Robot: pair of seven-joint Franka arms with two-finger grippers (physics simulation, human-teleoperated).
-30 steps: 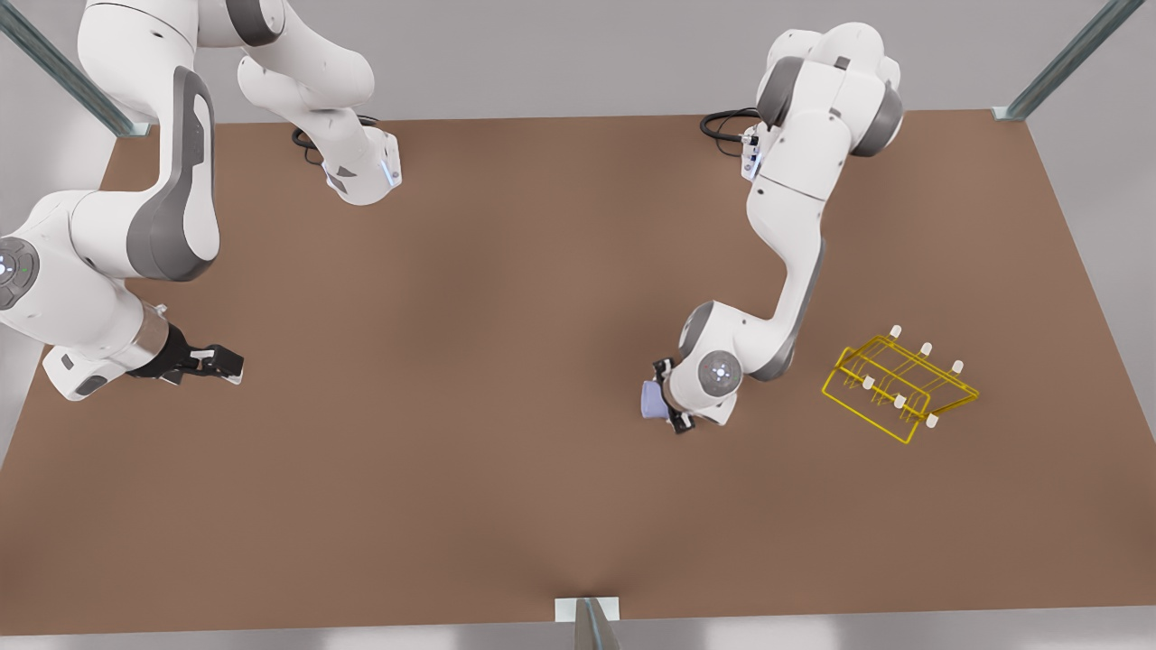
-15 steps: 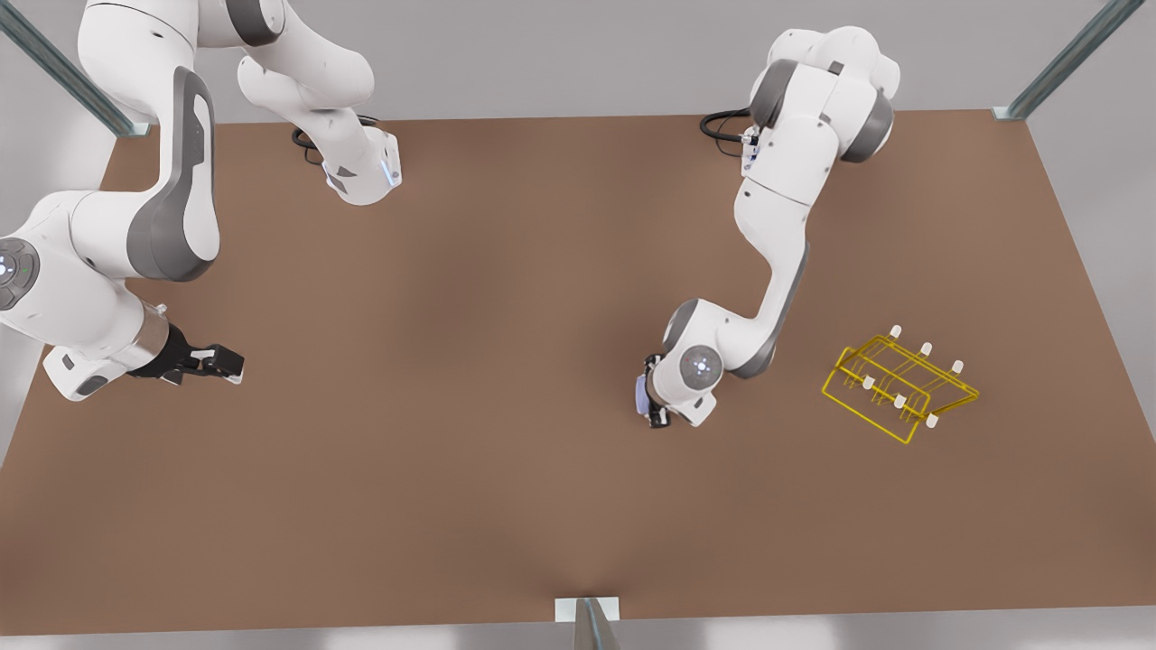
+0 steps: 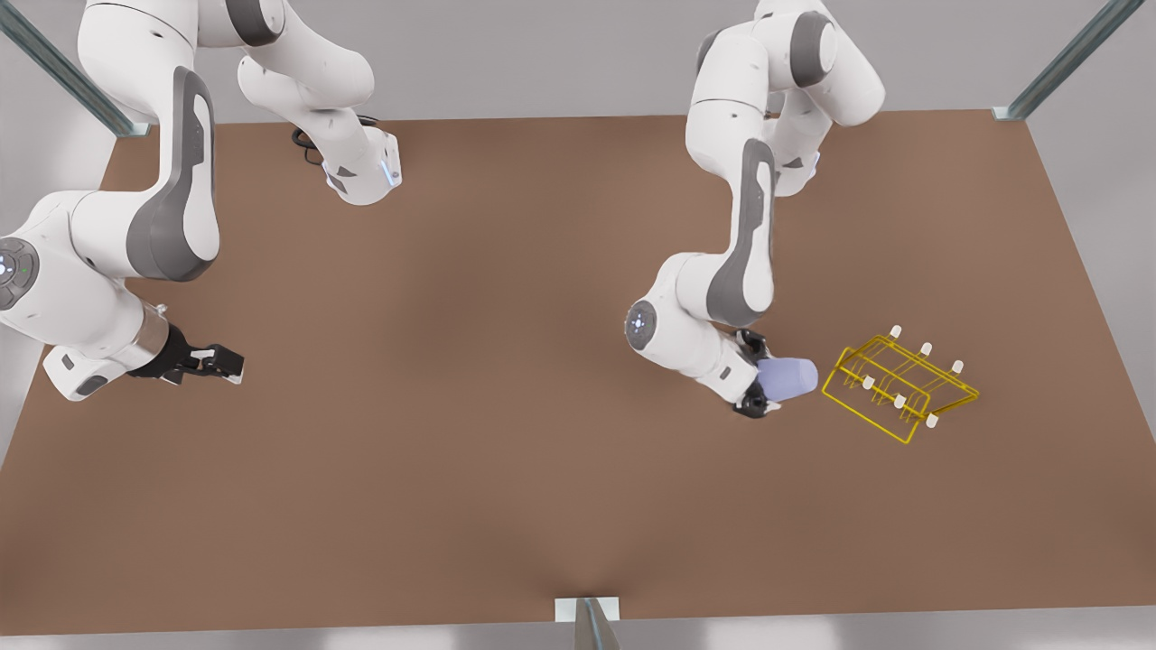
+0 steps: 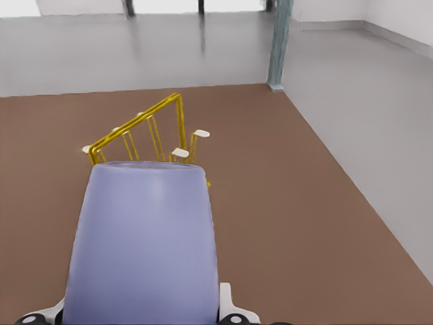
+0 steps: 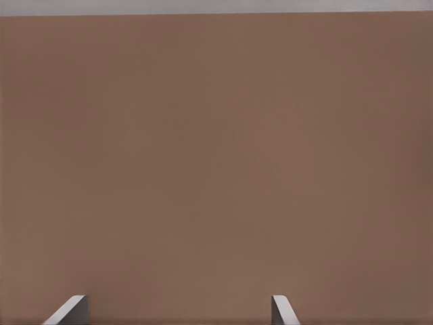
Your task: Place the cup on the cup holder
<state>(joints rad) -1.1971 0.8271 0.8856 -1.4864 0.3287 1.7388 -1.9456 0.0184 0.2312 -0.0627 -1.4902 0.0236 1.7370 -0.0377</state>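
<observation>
Cup point(image 3: 787, 378): pale lavender-blue tumbler, lying on its side in the air, pinched between the fingers of the left gripper point(image 3: 755, 379); its far end points away from the fingertips toward the rack, close to the frame but not touching it.
Cup holder point(image 3: 899, 386): yellow wire rack with white-capped pegs, standing on the brown table point(image 3: 470, 451) just beyond the cup's far end; in the left wrist view the cup point(image 4: 145, 244) hides the nearer pegs of the rack point(image 4: 145, 135).
Left gripper: fingers clamped on the cup's sides near its base.
Right gripper point(image 3: 217, 363): waiting well apart at the front view's left, fingers point(image 5: 281, 310) spread, nothing between them, bare table ahead.
Step in hand: judged to be the carry toward a peg; placing not yet done.
Risk: rim may strike the wire frame and shove the light rack, since the approach is low and level.
Risk: mouth orientation cannot be told; a closed end leading would not seat on a peg.
Risk: tapered wall may slide out of the pinch on contact.
</observation>
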